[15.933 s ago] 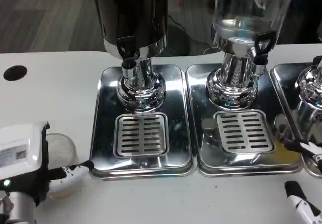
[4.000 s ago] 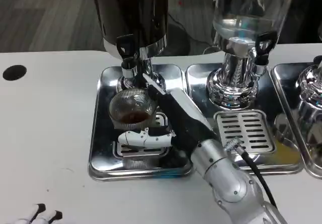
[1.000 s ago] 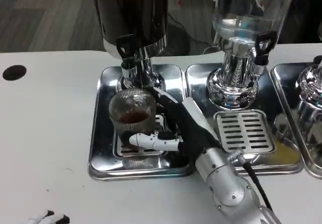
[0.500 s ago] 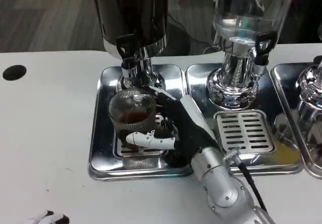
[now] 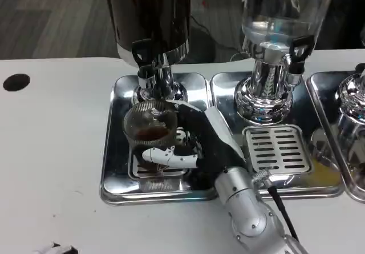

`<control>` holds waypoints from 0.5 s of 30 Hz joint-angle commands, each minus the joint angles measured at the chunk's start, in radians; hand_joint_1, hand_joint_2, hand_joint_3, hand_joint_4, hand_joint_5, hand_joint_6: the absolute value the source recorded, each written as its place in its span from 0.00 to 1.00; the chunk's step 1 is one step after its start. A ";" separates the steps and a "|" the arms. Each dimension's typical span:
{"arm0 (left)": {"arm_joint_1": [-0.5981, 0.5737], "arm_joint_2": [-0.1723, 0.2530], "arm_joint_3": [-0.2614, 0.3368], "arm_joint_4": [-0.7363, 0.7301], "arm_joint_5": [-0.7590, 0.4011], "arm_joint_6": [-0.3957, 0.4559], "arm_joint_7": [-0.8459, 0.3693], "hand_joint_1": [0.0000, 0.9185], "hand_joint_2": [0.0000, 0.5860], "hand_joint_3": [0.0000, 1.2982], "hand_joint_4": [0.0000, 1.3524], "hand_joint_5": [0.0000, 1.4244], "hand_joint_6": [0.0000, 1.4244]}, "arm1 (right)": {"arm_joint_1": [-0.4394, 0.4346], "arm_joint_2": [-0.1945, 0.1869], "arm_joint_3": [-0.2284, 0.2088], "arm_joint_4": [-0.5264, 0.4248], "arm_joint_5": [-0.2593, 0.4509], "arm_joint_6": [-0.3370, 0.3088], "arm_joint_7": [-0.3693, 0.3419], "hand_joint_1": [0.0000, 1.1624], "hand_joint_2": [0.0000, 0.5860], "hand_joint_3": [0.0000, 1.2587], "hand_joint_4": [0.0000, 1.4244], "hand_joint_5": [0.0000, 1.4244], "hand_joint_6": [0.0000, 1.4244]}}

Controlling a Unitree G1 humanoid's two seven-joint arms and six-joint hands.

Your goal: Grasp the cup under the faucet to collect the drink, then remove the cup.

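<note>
A clear ribbed cup (image 5: pixel 149 126) with a little dark drink in its bottom stands on the left drip tray (image 5: pixel 117 151), just below the black faucet (image 5: pixel 142 57) of the dark dispenser. My right hand (image 5: pixel 197 142) wraps the cup from its right side, thumb in front and fingers behind it. The fingertips of my left hand (image 5: pixel 57 247) peek in at the bottom left edge, low on the table; how they lie is hidden.
A clear dispenser (image 5: pixel 279 20) stands on the middle tray (image 5: pixel 319 180) with its grate (image 5: pixel 278 149). A third chrome dispenser base (image 5: pixel 353 103) is at the right edge. A black hole (image 5: pixel 16 82) marks the white table at the far left.
My right hand has closed in a little around the cup and has moved far to the left. The left fingertips have slipped lower toward the frame's bottom edge.
</note>
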 commanded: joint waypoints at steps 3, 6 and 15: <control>-0.012 0.007 -0.006 0.009 0.004 0.010 -0.023 0.00 0.20 0.25 0.17 0.21 0.34 | -0.004 0.005 -0.001 0.012 -0.008 -0.015 -0.015 0.68 0.12 0.26 0.25 0.22 0.13; -0.015 0.007 -0.008 0.007 0.005 0.013 -0.029 0.00 0.21 0.25 0.17 0.21 0.34 | -0.004 0.004 -0.003 0.014 -0.005 -0.017 -0.017 0.68 0.12 0.27 0.26 0.22 0.13; -0.023 0.004 -0.016 0.005 0.007 0.018 -0.043 0.00 0.21 0.25 0.18 0.22 0.34 | 0.005 0.000 -0.010 0.020 -0.002 -0.045 -0.038 0.68 0.11 0.30 0.29 0.26 0.16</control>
